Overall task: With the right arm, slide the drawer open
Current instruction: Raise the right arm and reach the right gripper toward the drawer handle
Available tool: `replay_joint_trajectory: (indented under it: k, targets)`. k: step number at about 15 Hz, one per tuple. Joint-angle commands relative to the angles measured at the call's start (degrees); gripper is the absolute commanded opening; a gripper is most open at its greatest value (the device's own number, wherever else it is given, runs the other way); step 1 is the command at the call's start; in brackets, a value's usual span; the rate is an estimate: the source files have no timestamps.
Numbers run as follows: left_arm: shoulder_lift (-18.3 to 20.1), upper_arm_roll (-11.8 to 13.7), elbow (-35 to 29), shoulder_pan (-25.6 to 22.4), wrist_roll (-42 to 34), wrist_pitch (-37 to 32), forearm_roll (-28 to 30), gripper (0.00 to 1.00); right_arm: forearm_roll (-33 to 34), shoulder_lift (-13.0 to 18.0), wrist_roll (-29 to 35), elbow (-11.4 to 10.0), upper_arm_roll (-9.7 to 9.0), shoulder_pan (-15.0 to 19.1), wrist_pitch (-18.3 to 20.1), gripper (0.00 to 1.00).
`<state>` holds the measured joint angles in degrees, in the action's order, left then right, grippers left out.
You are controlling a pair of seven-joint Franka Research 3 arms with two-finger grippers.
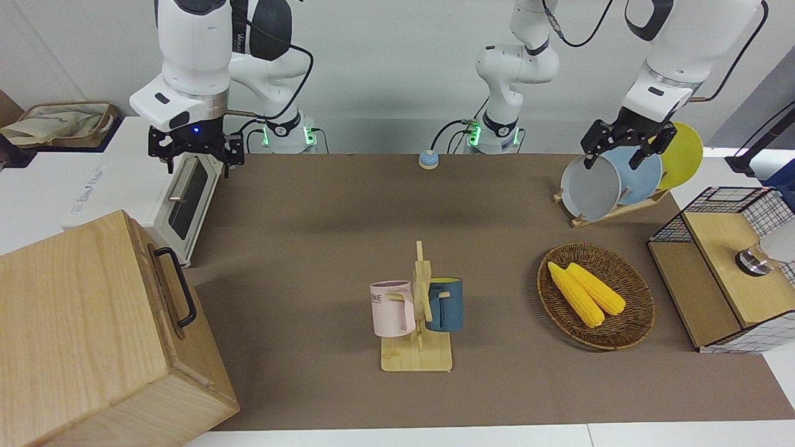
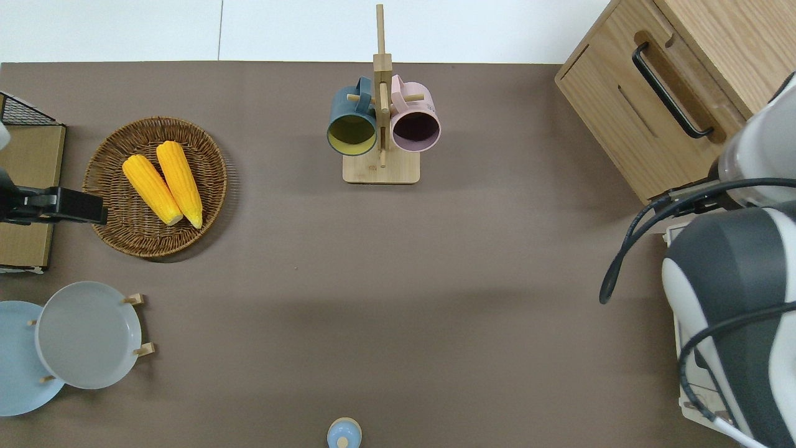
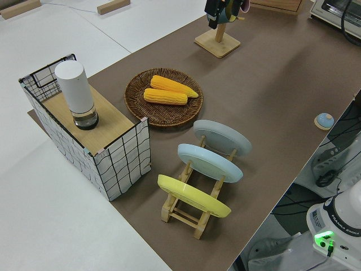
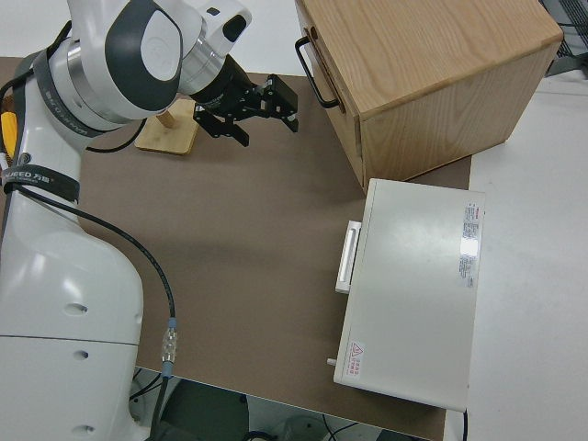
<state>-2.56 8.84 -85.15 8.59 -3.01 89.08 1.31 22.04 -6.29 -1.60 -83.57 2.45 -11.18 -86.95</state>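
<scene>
Front view: I see my right gripper (image 1: 194,149) with jaws spread and empty, up over the toaster oven (image 1: 186,202), the closed drawer (image 1: 166,288) lower and farther out from them; the left arm is parked. Right side view: the jaws gape beside the cabinet (image 4: 432,87), apart from the bar handle (image 4: 315,73). I judge the drawer stiff and moderately heavy; grip the bar mid-span.

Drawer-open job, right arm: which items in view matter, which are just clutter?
In play:
- drawer, shut, with its black bar handle
- right gripper, open, not yet at the handle

Clutter:
- toaster oven
- mug rack
- corn basket
- plate rack
- wire-grid box
- left arm, parked
</scene>
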Motion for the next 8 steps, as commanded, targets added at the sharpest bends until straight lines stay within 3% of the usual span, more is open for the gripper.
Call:
replay_joint_trajectory:
  k: [1,5,8]
  targets:
    - [-0.69,0.92,1.12,0.99,-0.33,0.04,-0.78,1.0,9.66,-2.49,0.2,0.69,-1.13,-1.65,-0.06,0.985]
    - [-0.69,0.92,1.12,0.99,-0.33,0.04,-0.78,1.0,19.24,-4.16,0.11,0.07,-3.67,-1.83,-4.53,0.985]
    - [-0.69,0.92,1.12,0.99,-0.33,0.04,-0.78,1.0,26.88,-5.65,0.28,-0.54,-6.22,-1.91,-5.6,0.985]
